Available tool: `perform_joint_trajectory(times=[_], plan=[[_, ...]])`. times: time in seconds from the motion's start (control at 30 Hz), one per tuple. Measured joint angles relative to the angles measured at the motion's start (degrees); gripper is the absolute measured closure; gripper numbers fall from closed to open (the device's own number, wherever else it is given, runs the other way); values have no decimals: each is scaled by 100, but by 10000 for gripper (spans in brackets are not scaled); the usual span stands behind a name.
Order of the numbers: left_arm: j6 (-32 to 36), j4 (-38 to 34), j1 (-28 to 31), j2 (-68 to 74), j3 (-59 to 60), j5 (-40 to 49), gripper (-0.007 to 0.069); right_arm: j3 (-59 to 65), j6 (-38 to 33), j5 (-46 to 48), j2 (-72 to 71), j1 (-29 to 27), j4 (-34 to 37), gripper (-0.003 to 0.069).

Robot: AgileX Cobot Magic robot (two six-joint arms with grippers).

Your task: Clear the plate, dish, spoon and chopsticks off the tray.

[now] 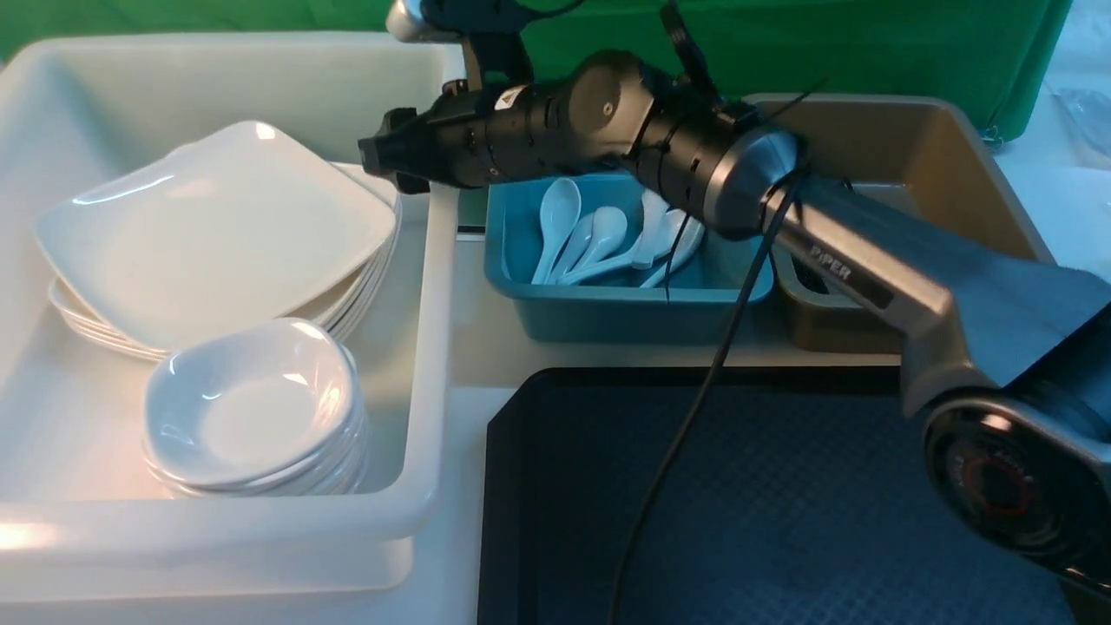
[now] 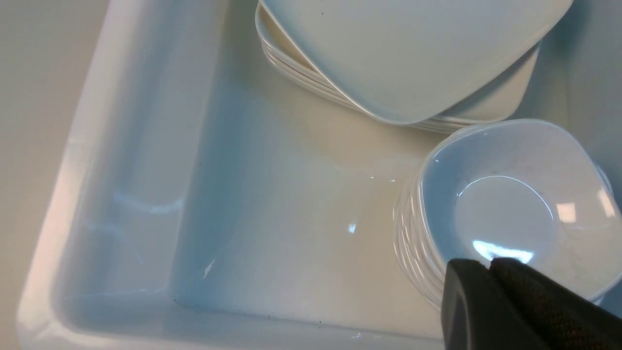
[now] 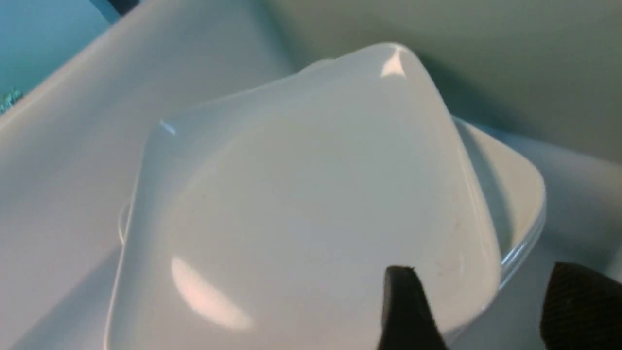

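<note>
Tool of the right arm (image 1: 382,161) reaches across to the large white plastic bin (image 1: 434,347) on the robot's left and sits over the right-hand edge of the large glossy white squarish plate (image 1: 217,226). In the right wrist view its black fingers (image 3: 403,306) are apart: one over the plate's corner, the other off past the edge, nothing clamped. The plate lies on top of a stack of like white plates (image 1: 87,325), turned askew to them, in the far half of the bin.

A stack of small deep white dishes (image 1: 252,408) stands in the near half of the same bin, just beside the plate stack.

The left tool (image 2: 488,266) shows only in the left wrist view. Its dark fingers are pressed together with nothing between them, above the rim of the top dish.

A blue plastic bin (image 1: 625,312) sits right of the white bin, partly behind the right arm, with several small glossy white soup spoons (image 1: 599,234) lying in it. A brown plastic bin (image 1: 937,165) is next on the right.

The large black rectangular textured tray (image 1: 781,486) lies on the white worktop (image 1: 473,365), just right of the white bin and nearer than the blue bin. A thin black cable (image 1: 686,417) hangs across it.
</note>
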Motion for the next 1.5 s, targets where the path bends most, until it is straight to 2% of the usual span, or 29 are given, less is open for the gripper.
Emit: perform_joint_trajectory(times=[0.03,0.1,0.13,0.17,0.23,0.27,0.3,0.67,0.83,1.03,1.2,1.5], plan=[[0,0,0,0,0,0,608,0,6,155,-81,0,-149,289],[0,0,0,41,0,0,608,0,12,752,-470,0,-625,372],[0,0,0,139,-11,9,608,0,16,1212,-779,0,-953,459],[0,0,0,213,-39,9,608,0,16,1448,-900,0,-1116,508],[0,21,0,306,-81,14,608,0,16,1748,-1097,0,-1325,561],[0,44,0,578,-250,22,608,-5,24,2201,-1386,0,-1648,604],[14,44,6,767,-393,22,608,-5,42,2453,-1580,0,-1830,616],[629,-401,671,2948,-2492,117,608,-9,496,4244,-2672,-1,-3484,631],[1007,-384,724,4261,-3636,292,608,223,548,4244,-3108,-12,-3582,633],[1162,-296,778,5694,-5014,617,608,1116,664,4244,-3851,-12,-3871,634],[1300,253,874,6810,-6126,540,608,2597,784,4189,-4839,-12,-4153,634],[1260,1301,1018,7580,-6370,-108,608,4514,975,3192,-6351,-12,-4178,635]])
